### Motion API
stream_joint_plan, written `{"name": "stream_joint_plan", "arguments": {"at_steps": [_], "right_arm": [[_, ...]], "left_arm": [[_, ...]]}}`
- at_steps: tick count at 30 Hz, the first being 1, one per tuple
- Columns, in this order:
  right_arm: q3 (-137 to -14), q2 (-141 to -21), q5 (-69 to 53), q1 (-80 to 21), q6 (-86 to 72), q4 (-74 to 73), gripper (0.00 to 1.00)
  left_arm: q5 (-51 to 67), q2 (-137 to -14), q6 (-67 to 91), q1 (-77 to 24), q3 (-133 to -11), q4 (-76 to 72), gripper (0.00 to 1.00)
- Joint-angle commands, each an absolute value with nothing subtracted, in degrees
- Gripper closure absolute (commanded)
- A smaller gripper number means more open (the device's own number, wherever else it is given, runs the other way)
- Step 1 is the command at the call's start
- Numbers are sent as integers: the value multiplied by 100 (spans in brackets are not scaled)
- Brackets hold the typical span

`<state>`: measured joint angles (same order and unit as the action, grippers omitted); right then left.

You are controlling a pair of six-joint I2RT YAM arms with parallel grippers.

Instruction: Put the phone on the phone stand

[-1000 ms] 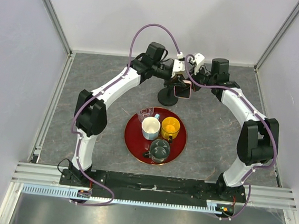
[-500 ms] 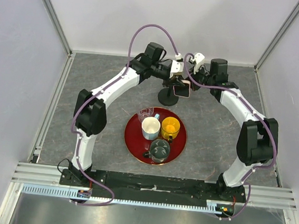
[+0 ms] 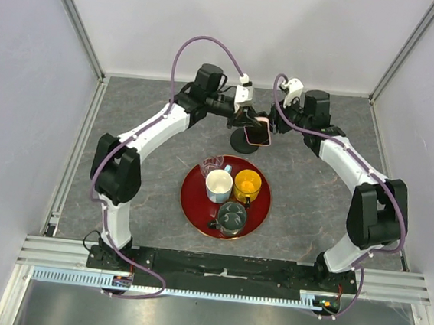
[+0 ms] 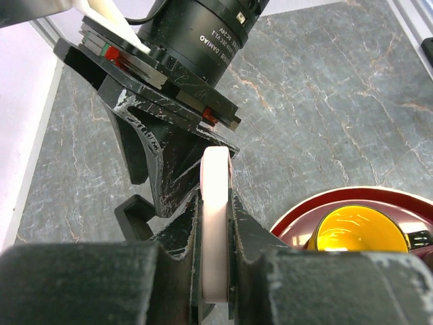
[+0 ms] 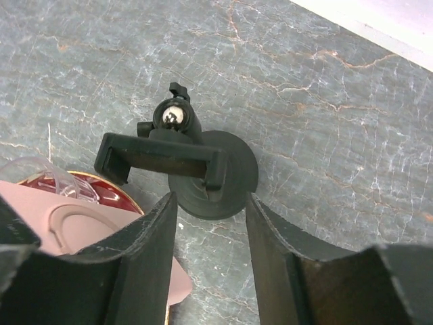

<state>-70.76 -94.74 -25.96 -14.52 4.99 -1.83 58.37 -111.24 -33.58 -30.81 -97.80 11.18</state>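
Note:
The phone (image 3: 257, 134), black-screened with a pale pink case, hangs tilted just above the phone stand (image 3: 242, 144). My left gripper (image 3: 251, 126) is shut on it. In the left wrist view the phone's pink edge (image 4: 215, 230) is pinched between the fingers (image 4: 252, 237). My right gripper (image 3: 277, 127) stands open just right of the phone, with nothing between its jaws. Under the right gripper (image 5: 211, 203), the right wrist view looks down on the stand's clamp bracket (image 5: 161, 160) and round base (image 5: 230, 177). The phone's pink back (image 5: 74, 230) shows at lower left.
A red round tray (image 3: 188, 200) sits in front of the stand, holding a white cup (image 3: 219, 184), a yellow cup (image 3: 247, 185), a dark glass cup (image 3: 231, 218) and a clear glass (image 3: 211, 164). Walls enclose the grey tabletop on three sides.
My right gripper has opened and let go of the phone, turning slightly. The left arm has shifted left, and its gripper still holds the phone over the stand.

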Motion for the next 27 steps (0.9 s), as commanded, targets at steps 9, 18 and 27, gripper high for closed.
{"name": "stream_joint_plan", "arguments": {"at_steps": [9,18,27], "right_arm": [[-6812,-8772,-2198,-1565,-1168,-213,38],[-6504,-9026,-2906,-994,-2781,973,37],[-6003,-9316,-3849,-712,-4280,2486,36]], "left_arm": [[5784,-9634,-2199,-2813,-9211,-957,98],[5126,-8913,-1634,-2452,-8824,-1152,98],[5061,-8877,-1433,-2452,-8842,-1344,98]]}}
